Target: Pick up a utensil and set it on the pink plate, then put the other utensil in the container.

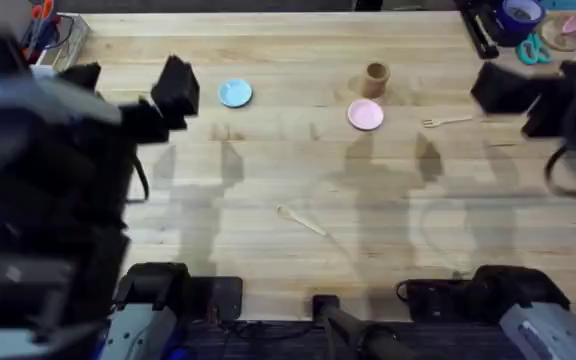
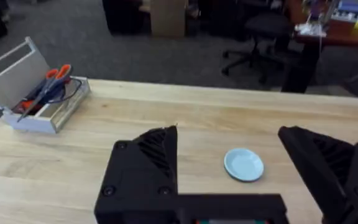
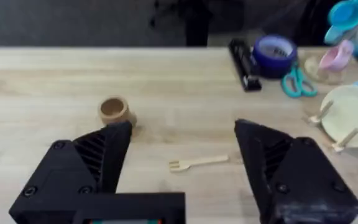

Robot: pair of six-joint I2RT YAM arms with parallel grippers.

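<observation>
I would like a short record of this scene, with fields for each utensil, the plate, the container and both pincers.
fork: thin pale wooden fork lying flat on the table, right of the plate
spoon: thin pale wooden spoon lying flat at the table's middle, nearer the bases
plate: small round pink plate, nothing on it
container: small brown cylindrical cup, upright just behind the plate
left pincer: open, holding nothing
right pincer: open, above the fork
</observation>
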